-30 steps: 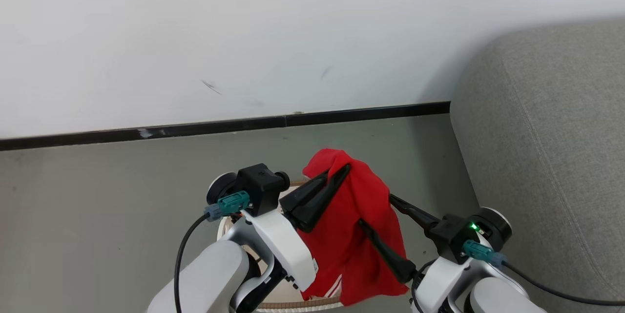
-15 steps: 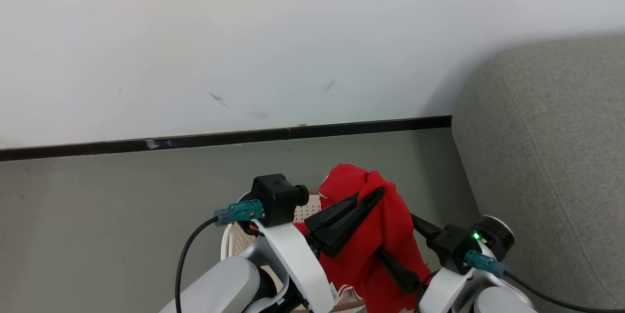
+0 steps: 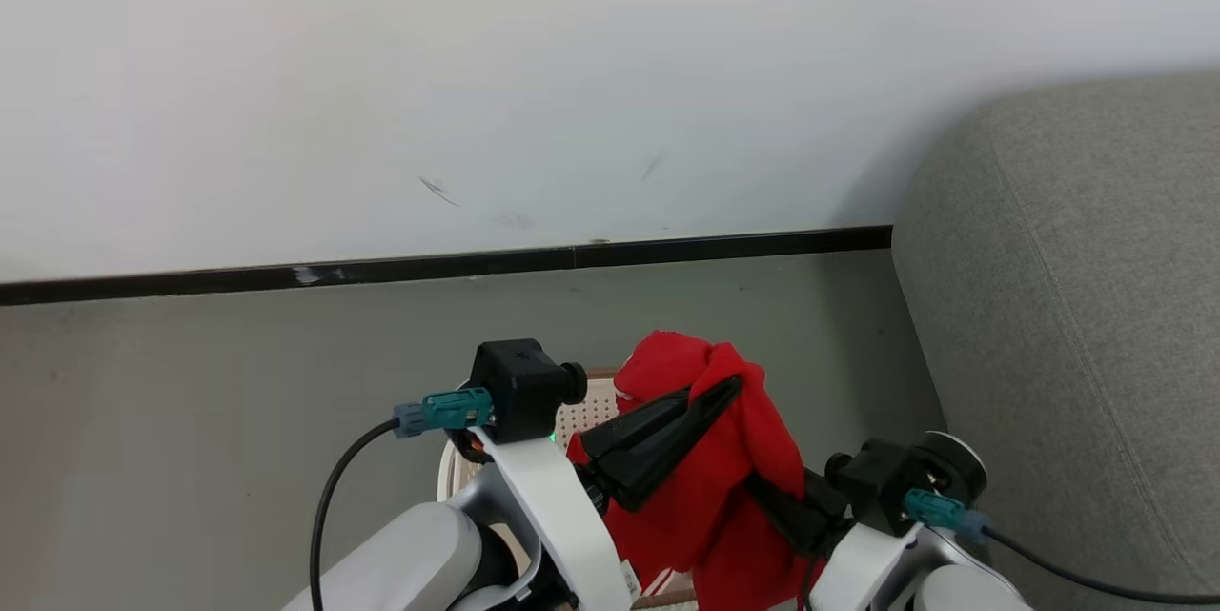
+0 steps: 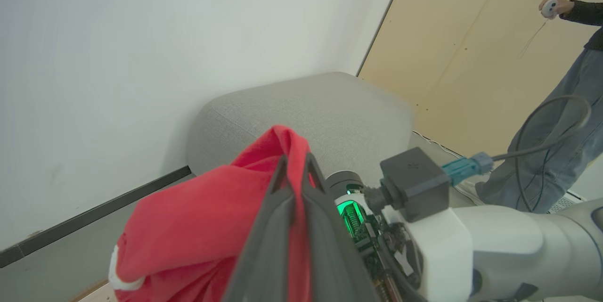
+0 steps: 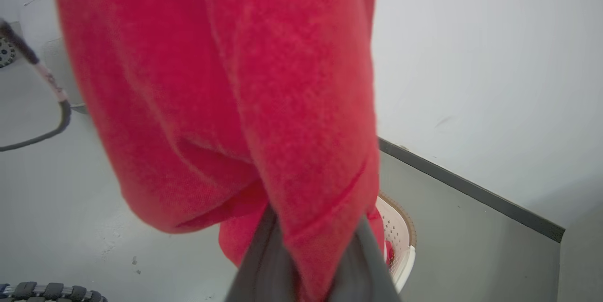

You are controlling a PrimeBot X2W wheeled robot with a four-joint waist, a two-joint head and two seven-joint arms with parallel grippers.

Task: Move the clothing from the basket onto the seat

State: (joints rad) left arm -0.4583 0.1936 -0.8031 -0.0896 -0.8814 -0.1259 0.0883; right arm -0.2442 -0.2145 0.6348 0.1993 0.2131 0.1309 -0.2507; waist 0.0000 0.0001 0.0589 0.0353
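The clothing (image 3: 734,458), a bright red garment, hangs above the basket (image 3: 583,413), bunched over both sets of dark fingers. My left gripper (image 3: 729,389) is shut on its upper fold; the left wrist view shows the tips (image 4: 294,163) pinching the red fabric (image 4: 198,222). My right gripper (image 3: 762,494) is lower and to the right, shut on the clothing with its tips buried in the cloth. In the right wrist view the clothing (image 5: 235,80) drapes between my fingers (image 5: 264,264). The grey seat (image 3: 1077,325) stands at the right, apart from the garment.
A white wall with a dark skirting board (image 3: 429,265) runs behind the grey floor. In the left wrist view a person (image 4: 560,118) stands at the right beyond the seat (image 4: 306,109), a controller in hand. A cable (image 5: 47,118) and a wheel (image 5: 47,291) lie at the left.
My right gripper's fingers, spread on either side of the hanging garment before, have closed on it. The head camera has tilted up a little. The left gripper still holds the garment.
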